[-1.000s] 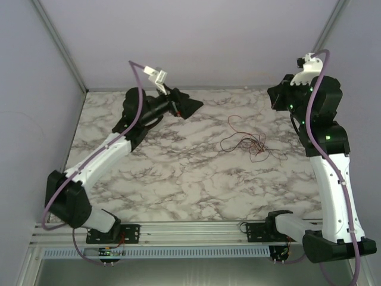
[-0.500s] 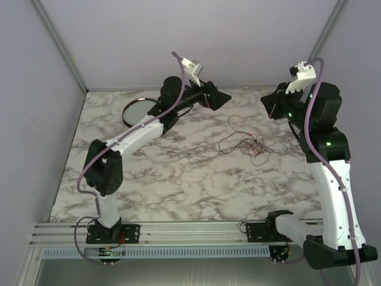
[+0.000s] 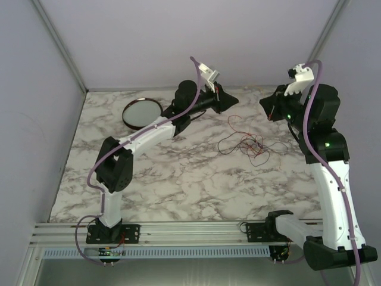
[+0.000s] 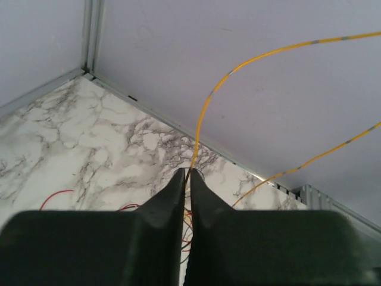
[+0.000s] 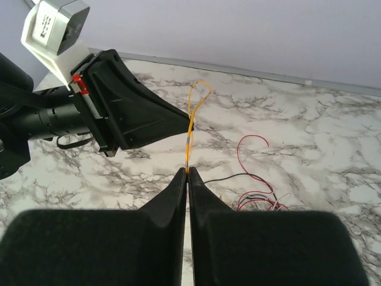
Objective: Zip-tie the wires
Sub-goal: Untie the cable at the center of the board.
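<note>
1. Since a second ago the left arm has swung across to the right. The left gripper [image 3: 231, 99], then wide apart over the middle of the table [image 3: 178, 179], now sits just short of the right gripper [image 3: 264, 110].
2. The dish [image 3: 141, 112], hidden under that arm a second ago, is exposed, well behind and to the left of the left gripper.
3. The right gripper has hardly shifted.
4. Right gripper: jaws pressed together, pinching one end of a thin yellow tie [image 5: 189, 134] at the very tips.
5. From those tips the tie runs straight ahead to the left gripper's tips, then curls into a small loop just beyond them.
6. Left gripper: fingers drawn in to a narrow slit. In its wrist view the yellow strand enters that slit, so it appears clamped on the tie. Two yellow lengths arc up and away to its right.
7. Both grippers are raised off the table, tips facing each other, near but not touching.
8. The wires [image 3: 247, 143] lie loose on the table, below the gap between the two grippers and a little nearer the arm bases. Neither gripper touches them, and the tangle lies where it did before.
</note>
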{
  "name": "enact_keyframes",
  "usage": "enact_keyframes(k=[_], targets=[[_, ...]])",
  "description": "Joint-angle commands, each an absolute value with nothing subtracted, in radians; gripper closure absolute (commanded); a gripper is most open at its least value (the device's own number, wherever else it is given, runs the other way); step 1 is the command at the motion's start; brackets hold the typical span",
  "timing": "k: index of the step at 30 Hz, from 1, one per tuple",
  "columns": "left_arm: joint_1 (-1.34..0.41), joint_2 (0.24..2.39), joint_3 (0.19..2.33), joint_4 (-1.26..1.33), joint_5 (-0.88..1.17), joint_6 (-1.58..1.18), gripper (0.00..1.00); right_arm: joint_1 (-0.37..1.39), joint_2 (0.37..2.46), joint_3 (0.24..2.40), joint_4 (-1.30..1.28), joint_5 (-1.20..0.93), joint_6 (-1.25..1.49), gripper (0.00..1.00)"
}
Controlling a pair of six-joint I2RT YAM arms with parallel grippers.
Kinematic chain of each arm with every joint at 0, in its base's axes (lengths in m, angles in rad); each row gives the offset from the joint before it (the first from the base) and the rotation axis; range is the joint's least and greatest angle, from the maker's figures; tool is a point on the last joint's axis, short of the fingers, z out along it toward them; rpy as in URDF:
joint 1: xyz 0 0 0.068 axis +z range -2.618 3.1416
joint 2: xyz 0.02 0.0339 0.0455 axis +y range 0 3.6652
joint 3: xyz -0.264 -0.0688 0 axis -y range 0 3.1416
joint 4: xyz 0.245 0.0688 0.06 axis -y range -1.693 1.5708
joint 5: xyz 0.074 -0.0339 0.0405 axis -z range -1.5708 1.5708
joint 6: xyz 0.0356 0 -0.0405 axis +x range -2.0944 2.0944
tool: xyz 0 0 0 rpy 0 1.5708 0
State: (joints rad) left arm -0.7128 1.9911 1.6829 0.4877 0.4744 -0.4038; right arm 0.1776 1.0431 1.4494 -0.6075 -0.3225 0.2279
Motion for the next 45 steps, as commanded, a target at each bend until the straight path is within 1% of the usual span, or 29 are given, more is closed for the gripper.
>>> enact_keyframes(k=[1,11,15,16,18,20,22,23,26,27,28,29,32,35,39,41,43,45], targets=[[-0.711,1.967,1.676,0.496,0.469,-0.351,0.99,0.186,1.022,1.445,-0.592,-0.284,0.224,1.00],[-0.712,1.922,1.664,0.440,0.464,-0.289,1.00,0.186,1.029,1.416,-0.552,-0.306,0.243,1.00],[-0.712,1.895,1.659,0.405,0.389,-0.281,1.00,0.186,1.023,1.391,-0.520,-0.334,0.254,1.00],[-0.711,1.882,1.658,0.392,0.350,-0.280,1.00,0.187,1.023,1.370,-0.508,-0.342,0.258,0.99],[-0.710,1.841,1.657,0.358,0.270,-0.269,1.00,0.186,1.023,1.330,-0.482,-0.351,0.259,0.92],[-0.710,1.789,1.675,0.314,0.221,-0.248,1.00,0.186,1.023,1.283,-0.446,-0.350,0.264,0.87],[-0.710,1.761,1.731,0.242,0.203,-0.237,1.00,0.186,1.019,1.222,-0.382,-0.352,0.272,0.79],[-0.711,1.754,1.773,0.201,0.200,-0.236,1.00,0.186,1.015,1.185,-0.345,-0.356,0.278,0.72],[-0.712,1.748,1.891,0.089,0.211,-0.244,1.00,0.186,0.988,1.056,-0.212,-0.356,0.286,0.38],[-0.712,1.742,1.915,0.075,0.218,-0.250,1.00,0.187,0.975,1.014,-0.150,-0.357,0.277,0.25],[-0.713,1.734,1.924,0.067,0.220,-0.260,1.00,0.188,0.956,0.957,-0.096,-0.355,0.273,0.17],[-0.713,1.728,1.930,0.063,0.223,-0.267,1.00,0.188,0.937,0.898,-0.037,-0.360,0.266,0.13],[-0.714,1.707,1.929,0.052,0.224,-0.275,1.00,0.187,0.885,0.735,0.108,-0.397,0.251,0.07],[-0.715,1.692,1.918,0.051,0.220,-0.274,1.00,0.188,0.889,0.650,0.175,-0.387,0.248,0.06],[-0.716,1.681,1.915,0.051,0.211,-0.269,1.00,0.189,0.958,0.641,0.198,-0.358,0.250,0.08],[-0.716,1.681,1.917,0.051,0.208,-0.267,1.00,0.190,1.002,0.640,0.217,-0.345,0.255,0.14],[-0.718,1.680,1.920,0.052,0.208,-0.269,1.00,0.190,1.051,0.643,0.234,-0.333,0.262,0.27],[-0.717,1.678,1.919,0.053,0.208,-0.268,1.00,0.191,1.107,0.654,0.241,-0.324,0.270,0.38]])
